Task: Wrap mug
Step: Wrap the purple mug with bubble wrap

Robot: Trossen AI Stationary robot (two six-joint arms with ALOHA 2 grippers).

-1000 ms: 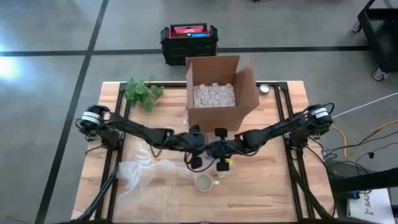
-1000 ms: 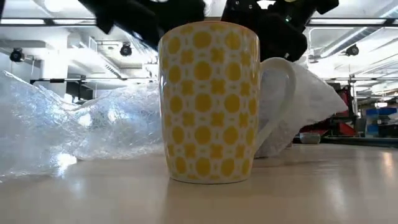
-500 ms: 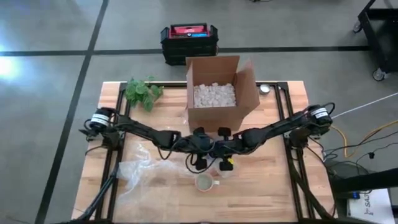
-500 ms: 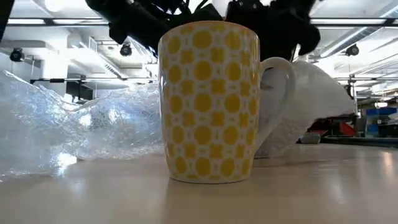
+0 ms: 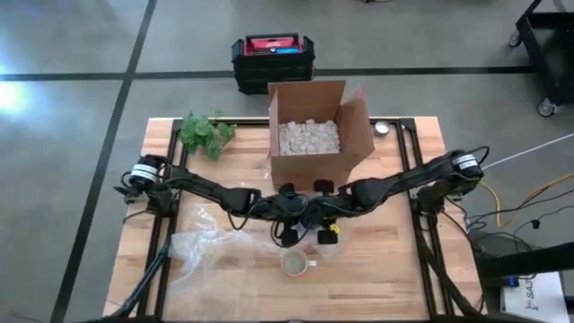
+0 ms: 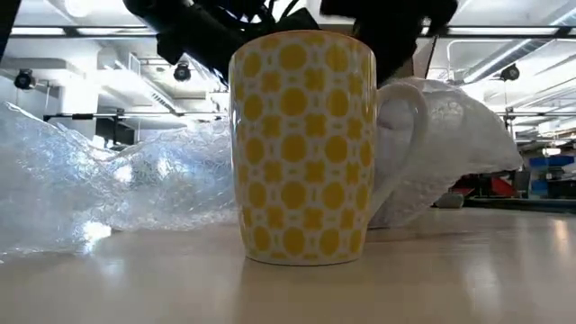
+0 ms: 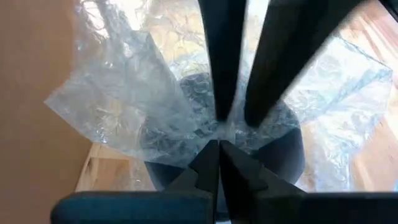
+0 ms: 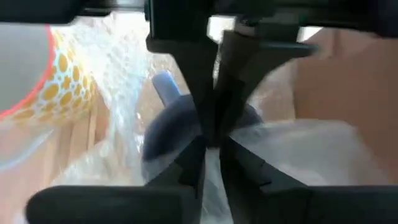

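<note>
A yellow-patterned mug (image 6: 306,148) stands upright and bare on the table near the front edge (image 5: 294,263). Just behind it, a dark blue mug (image 7: 283,155) (image 8: 166,127) sits inside a sheet of bubble wrap (image 6: 450,153), its foot on the table. My left gripper (image 7: 219,144) and my right gripper (image 8: 211,142) meet tip to tip above this bundle (image 5: 309,235), each shut on the wrap. A second, loose sheet of bubble wrap (image 5: 202,253) lies on the table to the left. My left gripper pinches the gathered bubble wrap (image 7: 208,127) over the blue mug's mouth between its two fingers, coming from above. The wrap fans out from the pinch; several folds run into it. My right gripper pinches the same gathered wrap (image 8: 214,149) above the blue mug, facing the left fingers (image 8: 208,81) from the other side. The wrap hangs from the pinch around the mug.
An open cardboard box (image 5: 316,135) filled with white packing peanuts stands right behind the grippers. A green leafy sprig (image 5: 204,133) lies at the far left, and a small round metal object (image 5: 382,128) at the far right. A black and red case (image 5: 273,56) sits on the floor beyond.
My left gripper has moved a little toward the table's right, closer to the right gripper. The wrap around the blue mug has been drawn up and now bulges higher and wider on its right side. The yellow mug has stayed put.
</note>
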